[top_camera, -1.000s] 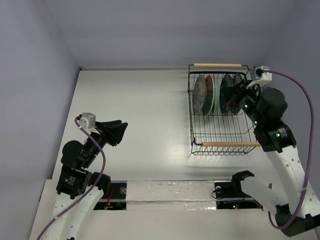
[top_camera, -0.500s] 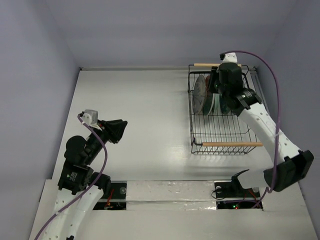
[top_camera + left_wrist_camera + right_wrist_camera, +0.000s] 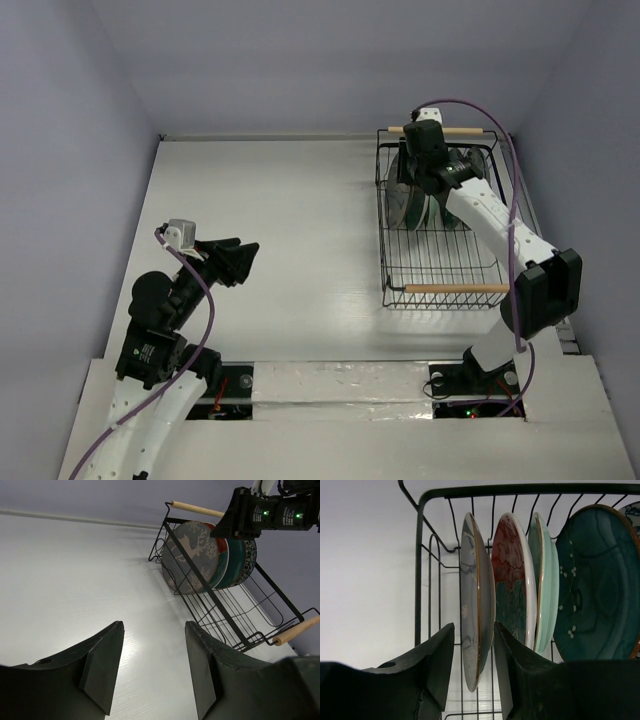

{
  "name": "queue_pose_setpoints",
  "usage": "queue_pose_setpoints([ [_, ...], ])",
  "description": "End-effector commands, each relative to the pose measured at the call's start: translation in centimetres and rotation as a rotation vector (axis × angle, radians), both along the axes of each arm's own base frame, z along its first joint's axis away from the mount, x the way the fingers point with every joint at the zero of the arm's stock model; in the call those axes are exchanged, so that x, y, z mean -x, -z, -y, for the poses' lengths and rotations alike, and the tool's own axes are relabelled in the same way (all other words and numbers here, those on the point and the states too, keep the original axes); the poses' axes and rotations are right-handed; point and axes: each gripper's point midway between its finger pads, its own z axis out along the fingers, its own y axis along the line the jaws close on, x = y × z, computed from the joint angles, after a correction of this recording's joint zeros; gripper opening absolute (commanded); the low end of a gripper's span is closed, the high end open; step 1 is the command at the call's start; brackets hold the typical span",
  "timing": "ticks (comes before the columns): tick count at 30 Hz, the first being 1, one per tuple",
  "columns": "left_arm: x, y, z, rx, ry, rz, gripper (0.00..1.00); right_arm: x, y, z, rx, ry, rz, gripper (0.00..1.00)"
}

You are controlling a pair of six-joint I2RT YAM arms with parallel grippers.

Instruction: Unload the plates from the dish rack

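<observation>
The black wire dish rack (image 3: pixel 455 288) stands at the right of the table, with several plates on edge at its far end. In the right wrist view the grey-brown plate (image 3: pixel 472 605) is the leftmost, then a red and teal plate (image 3: pixel 512 580), the pale mint plate (image 3: pixel 545 580) and the dark teal plate (image 3: pixel 595 590). My right gripper (image 3: pixel 472 630) is open. Its fingers straddle the grey-brown plate's rim with small gaps on both sides. In the left wrist view that plate shows its white deer motif (image 3: pixel 192 555). My left gripper (image 3: pixel 240 262) is open and empty, low over the table at the left.
The rack's wire wall (image 3: pixel 418 555) rises just left of the right gripper's left finger. The rack's near half holds no plates. Wooden handles (image 3: pixel 435 130) run along the rack's far and near ends. White table (image 3: pixel 280 220) lies between the left gripper and the rack.
My right arm has swung from the rack's right side to over its far left end, and the gripper now straddles the grey-brown plate. The left arm has barely moved.
</observation>
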Motion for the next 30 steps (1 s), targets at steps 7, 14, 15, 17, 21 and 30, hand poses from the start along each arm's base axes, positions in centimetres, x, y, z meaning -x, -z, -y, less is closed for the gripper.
queue_pose_setpoints([
  [7,0.3,-1.9,-0.1,0.022,-0.001,0.057,0.49,-2.1,1.3,0.3,0.088,0.064,-0.022,0.38],
  [14,0.4,-2.0,-0.1,0.021,-0.001,0.065,0.48,-3.1,2.7,1.5,0.184,0.128,-0.046,0.26],
  [15,0.5,-2.0,-0.1,0.022,0.001,0.067,0.48,-3.2,2.3,1.7,0.191,0.136,-0.037,0.23],
  [17,0.5,-2.0,-0.1,0.021,0.002,0.065,0.48,-3.1,2.0,1.5,0.203,0.135,-0.034,0.16],
  [21,0.5,-2.0,-0.1,0.022,0.002,0.068,0.48,-3.1,0.5,1.8,0.235,0.157,-0.006,0.00],
  [30,0.6,-2.1,-0.2,0.024,0.001,0.073,0.48,-1.3,-8.1,1.4,0.315,0.216,0.164,0.00],
])
